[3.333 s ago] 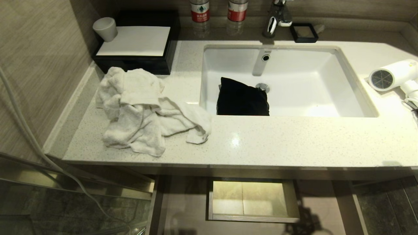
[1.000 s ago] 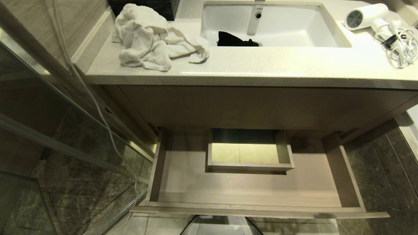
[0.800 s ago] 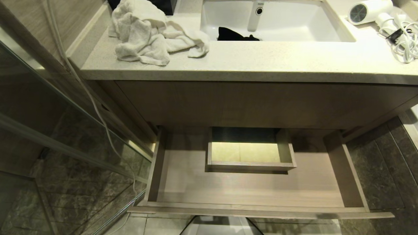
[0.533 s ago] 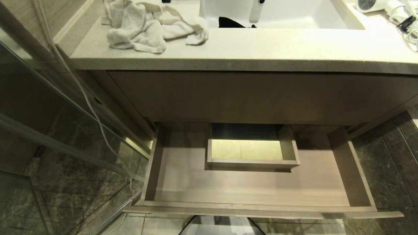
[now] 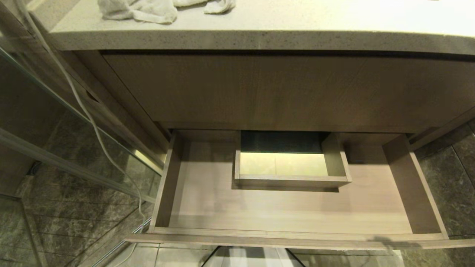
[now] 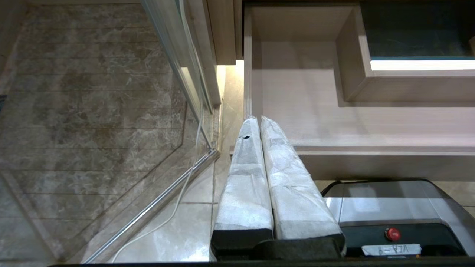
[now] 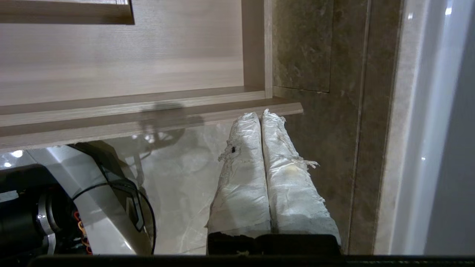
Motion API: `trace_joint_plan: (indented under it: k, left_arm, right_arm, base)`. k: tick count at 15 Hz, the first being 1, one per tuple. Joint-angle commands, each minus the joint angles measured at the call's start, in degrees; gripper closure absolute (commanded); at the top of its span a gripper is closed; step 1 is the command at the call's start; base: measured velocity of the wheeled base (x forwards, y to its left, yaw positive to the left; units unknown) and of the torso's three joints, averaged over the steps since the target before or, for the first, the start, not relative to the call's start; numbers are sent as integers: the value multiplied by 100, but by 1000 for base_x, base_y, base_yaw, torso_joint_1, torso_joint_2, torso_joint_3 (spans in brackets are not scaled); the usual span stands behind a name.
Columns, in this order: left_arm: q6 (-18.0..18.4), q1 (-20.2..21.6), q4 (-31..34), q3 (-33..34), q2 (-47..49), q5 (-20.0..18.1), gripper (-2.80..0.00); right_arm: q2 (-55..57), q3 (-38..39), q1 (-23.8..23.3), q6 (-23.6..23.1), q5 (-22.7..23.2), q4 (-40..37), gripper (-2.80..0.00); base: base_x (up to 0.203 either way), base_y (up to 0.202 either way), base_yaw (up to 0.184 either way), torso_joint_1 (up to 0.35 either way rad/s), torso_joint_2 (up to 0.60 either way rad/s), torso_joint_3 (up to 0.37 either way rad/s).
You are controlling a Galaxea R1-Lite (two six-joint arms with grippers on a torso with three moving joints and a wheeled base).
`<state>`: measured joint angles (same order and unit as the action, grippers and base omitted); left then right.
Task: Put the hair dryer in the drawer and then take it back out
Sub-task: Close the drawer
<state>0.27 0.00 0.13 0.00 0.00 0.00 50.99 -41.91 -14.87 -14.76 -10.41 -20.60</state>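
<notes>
The drawer (image 5: 289, 211) stands pulled out below the vanity, light wood-grain, with nothing lying on its bare floor and a boxed cut-out (image 5: 291, 165) at mid-back. The hair dryer is out of view. My left gripper (image 6: 258, 118) is shut and empty, its wrapped fingers pointing at the drawer's (image 6: 334, 122) left front corner from just outside the front panel. My right gripper (image 7: 261, 113) is shut and empty too, just outside the right end of the drawer's (image 7: 130, 66) front panel (image 7: 148, 111). Neither arm shows in the head view.
The speckled countertop (image 5: 259, 22) overhangs the tall wood-grain panel (image 5: 282, 89), with a white towel (image 5: 141, 9) at its left end. A glass shower partition (image 5: 66, 148) and a white cable (image 5: 92, 122) stand left. Dark tiling (image 5: 452, 174) lies right; my base (image 6: 393, 218) sits below the drawer front.
The head camera has sunk and tipped down: the sink, hair dryer and most of the countertop slid out of the top of view, while the drawer stays pulled out and bare.
</notes>
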Motion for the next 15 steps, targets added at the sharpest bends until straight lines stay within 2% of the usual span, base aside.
trace_joint_plan:
  k: [1, 6, 10, 12, 15]
  left_arm:
    - [0, 0, -4, 9, 0, 0, 0]
    - [0, 0, -4, 9, 0, 0, 0]
    - [0, 0, -4, 9, 0, 0, 0]
    - [0, 0, -4, 9, 0, 0, 0]
    - [0, 0, -4, 9, 0, 0, 0]
  right_arm:
    - [77, 51, 2, -9, -5, -5, 0]
    - [694, 40, 8, -7, 2, 19, 0]
    - [1797, 19, -2, -2, -11, 84, 0]
    - [1940, -49, -61, -27, -12, 64, 0]
    - [3317, -186, -239, -200, -6, -86, 0]
  base:
    - [0, 0, 0, -315, 506, 185]
    - [0, 0, 0, -286, 420, 149]
    - [0, 0, 0, 33, 207, 252]
    - [0, 0, 0, 83, 48, 143]
    - [0, 0, 0, 46, 45, 44]
